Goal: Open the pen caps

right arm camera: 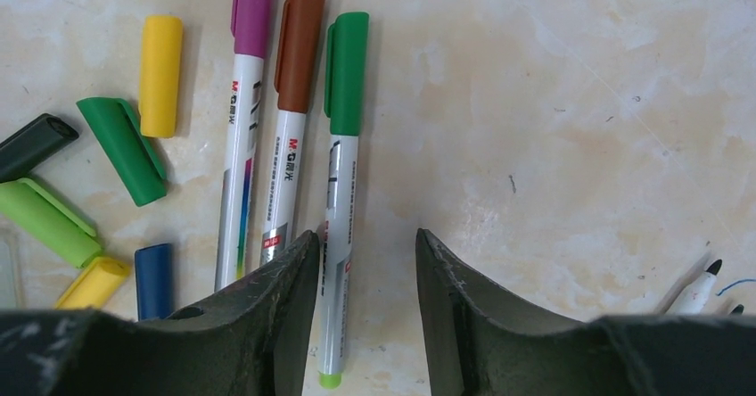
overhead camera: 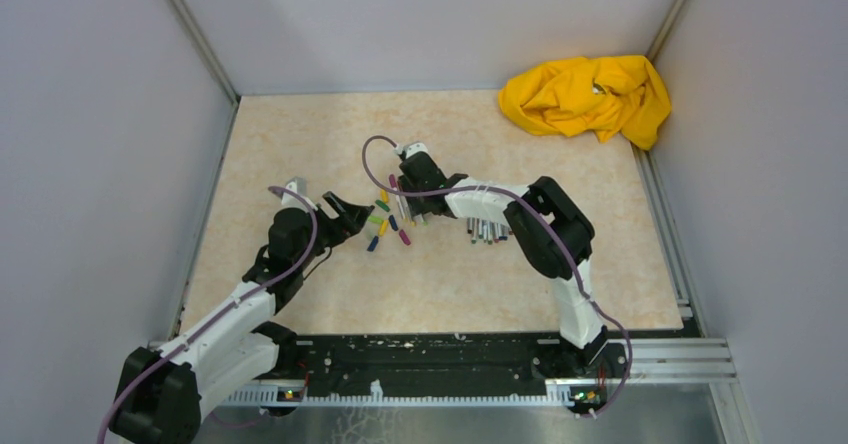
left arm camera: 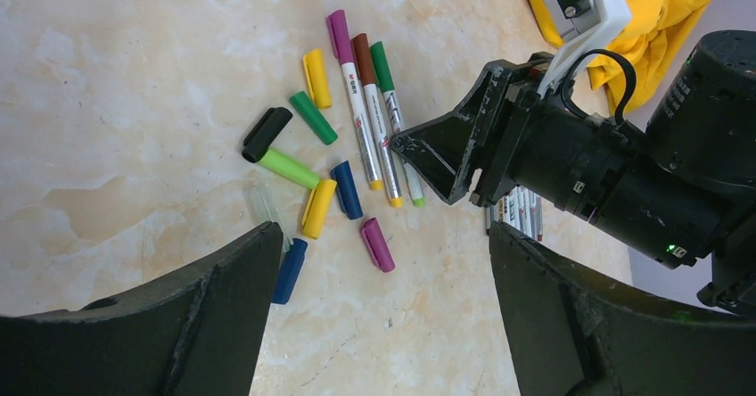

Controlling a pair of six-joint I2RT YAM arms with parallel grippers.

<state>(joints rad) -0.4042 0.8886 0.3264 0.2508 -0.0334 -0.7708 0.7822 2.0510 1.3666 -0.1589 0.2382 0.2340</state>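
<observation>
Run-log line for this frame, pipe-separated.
left gripper open, empty | right gripper closing over green-capped pen | loose caps alongside

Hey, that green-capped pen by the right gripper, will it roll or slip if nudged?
Probably rolls: the green-capped pen has a round, glossy barrel lying flat on the smooth table. Likely stiff and light, being slim plastic. The brown-capped pen beside it may stop it.

The left arm (overhead camera: 240, 309) and the right arm (overhead camera: 575, 299) are both white tubes with fat black joints. A thin purple cable (overhead camera: 368, 159) runs along each one. The right gripper (right arm camera: 365, 235) has two dark, scratchy fingers (right arm camera: 267, 325), and a tiny green light (left arm camera: 670, 250) glows near it.
</observation>
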